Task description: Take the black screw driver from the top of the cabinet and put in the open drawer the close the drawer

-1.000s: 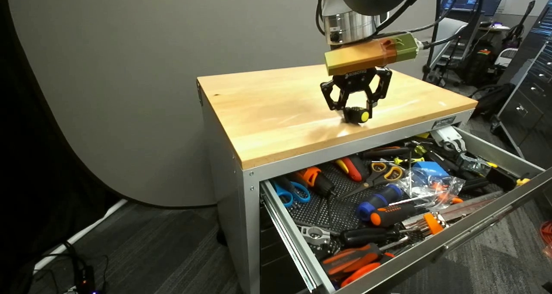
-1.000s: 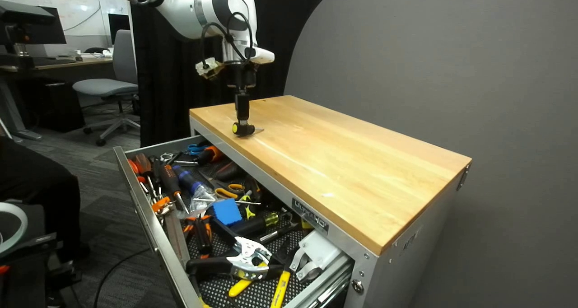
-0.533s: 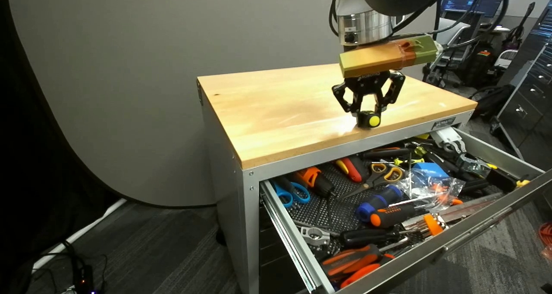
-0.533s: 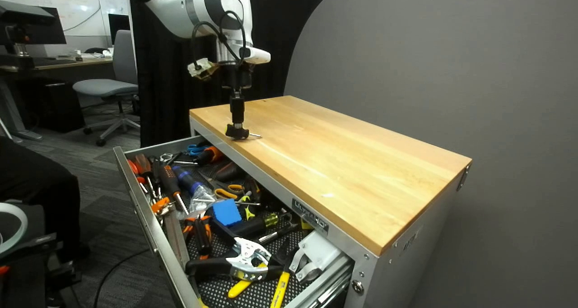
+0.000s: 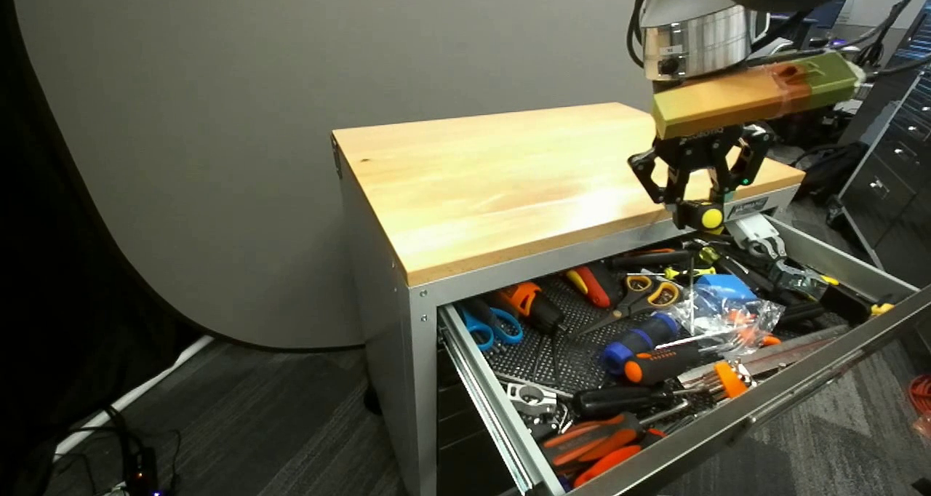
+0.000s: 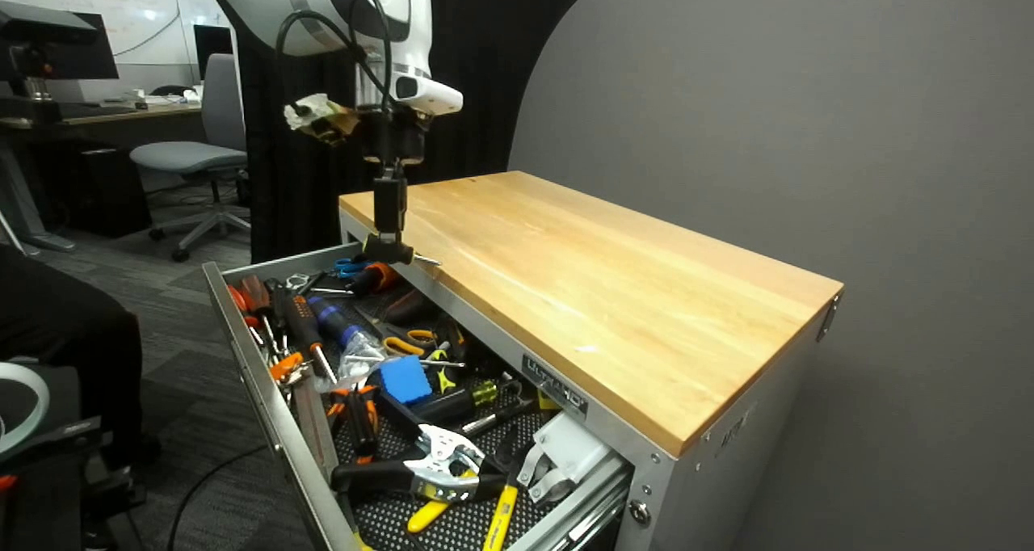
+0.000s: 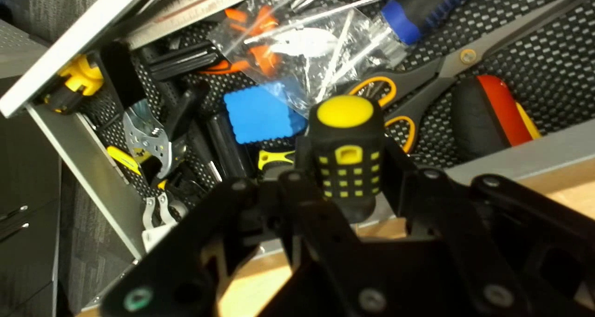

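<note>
My gripper [image 5: 698, 206] is shut on the black screw driver [image 5: 712, 218], a stubby black tool with a yellow end cap. In another exterior view the gripper [image 6: 389, 232] holds the screw driver [image 6: 388, 250] sideways, its short silver shaft pointing towards the wooden top. In the wrist view the screw driver [image 7: 346, 145] sits between the two fingers, its yellow cap towards the drawer. The grey cabinet [image 5: 385, 350] has a light wooden top [image 6: 606, 276]. Its top drawer [image 5: 771, 401] stands open; its front also shows in an exterior view [image 6: 266, 405]. The gripper is over the top's front edge, by the drawer's back.
The drawer holds many tools: scissors [image 5: 640, 292], a blue block [image 6: 405, 379], a metal clamp [image 6: 448, 458], a blue-handled tool [image 5: 640, 342] and a plastic bag [image 7: 307, 42]. The cabinet's front rail [image 5: 553, 252] lies beneath the held tool.
My gripper has carried the screw driver from above the wooden top forward to its front edge, and sideways along it. The drawer has not moved.
</note>
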Action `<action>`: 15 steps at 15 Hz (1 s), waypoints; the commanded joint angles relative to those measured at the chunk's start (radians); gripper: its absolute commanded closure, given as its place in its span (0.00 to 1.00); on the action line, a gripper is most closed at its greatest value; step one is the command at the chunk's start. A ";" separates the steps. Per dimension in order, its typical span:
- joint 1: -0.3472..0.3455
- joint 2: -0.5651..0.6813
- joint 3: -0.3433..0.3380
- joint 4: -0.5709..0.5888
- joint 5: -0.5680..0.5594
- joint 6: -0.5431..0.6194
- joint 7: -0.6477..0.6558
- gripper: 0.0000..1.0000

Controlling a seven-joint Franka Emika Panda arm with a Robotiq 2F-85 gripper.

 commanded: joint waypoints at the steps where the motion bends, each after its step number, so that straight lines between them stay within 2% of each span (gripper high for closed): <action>1: -0.015 -0.080 0.029 -0.112 0.010 0.010 0.014 0.88; 2: -0.015 -0.084 0.034 -0.125 0.016 0.011 0.020 0.38; 3: -0.015 -0.087 0.038 -0.139 0.012 0.024 0.024 0.37; 4: -0.015 -0.088 0.043 -0.147 0.012 0.032 0.027 0.31; 6: -0.027 -0.092 0.050 -0.173 0.014 0.096 -0.007 0.14; 8: -0.041 -0.102 0.047 -0.200 0.012 0.143 -0.052 0.01; 15: -0.141 -0.118 0.018 -0.253 0.060 0.109 -0.270 0.00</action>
